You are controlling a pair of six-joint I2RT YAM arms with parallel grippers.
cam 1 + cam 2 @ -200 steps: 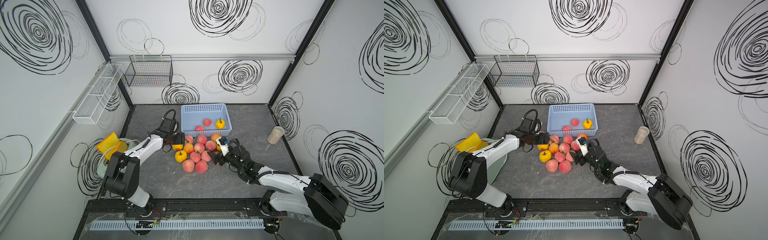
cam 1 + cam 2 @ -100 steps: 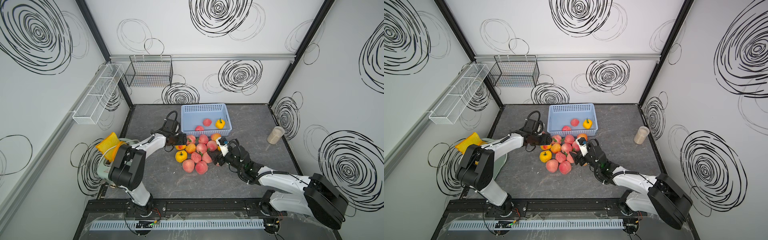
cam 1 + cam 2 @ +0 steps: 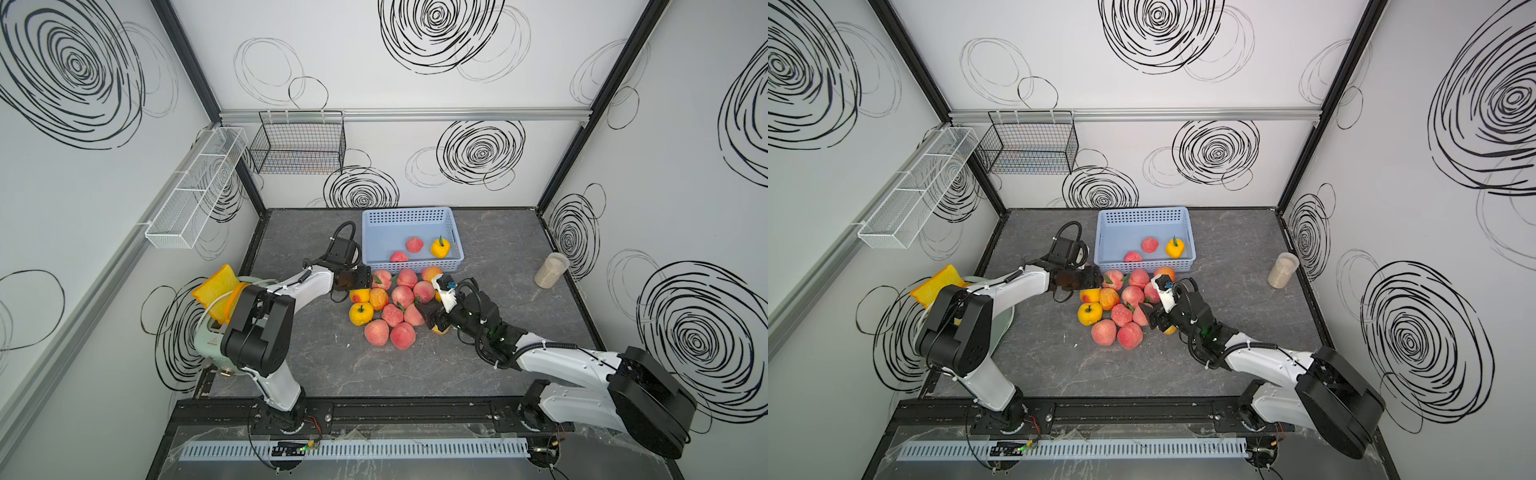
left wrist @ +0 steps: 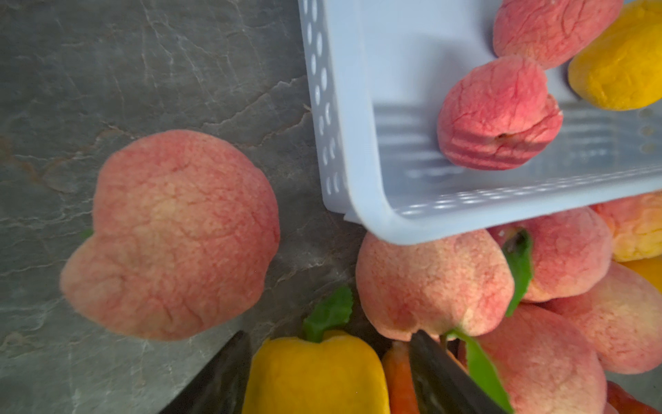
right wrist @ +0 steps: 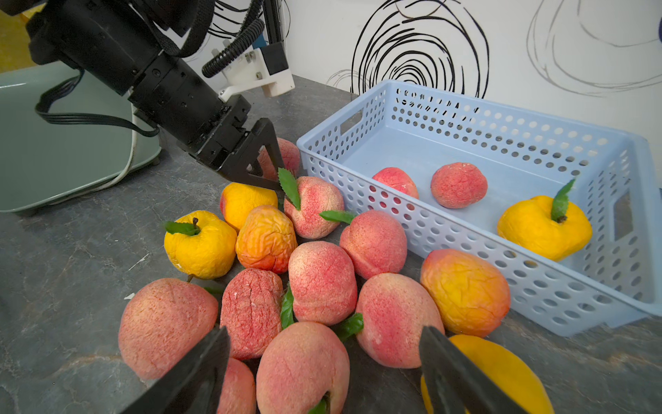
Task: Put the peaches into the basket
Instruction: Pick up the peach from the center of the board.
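Grey tabletop (image 3: 332,374), peaches (image 3: 402,296) piled centre frame below basket (image 3: 409,216). Grasp step: left pincer (image 4: 327,344), right pincer (image 5: 324,329) apart, each astride one. Next: clamp, lift.

White arm links (image 3: 561,359), bulky black joint housings (image 3: 257,332), corrugated black cables (image 5: 233,53), white wrist camera mounts (image 5: 258,77).

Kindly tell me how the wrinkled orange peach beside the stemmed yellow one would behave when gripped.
The orange peach has creased skin, so probably soft and squashy. Round, touching neighbours, it may roll and nudge them.

Left tool (image 4: 327,337), cropped, possibly grips yellow peach (image 4: 315,380).
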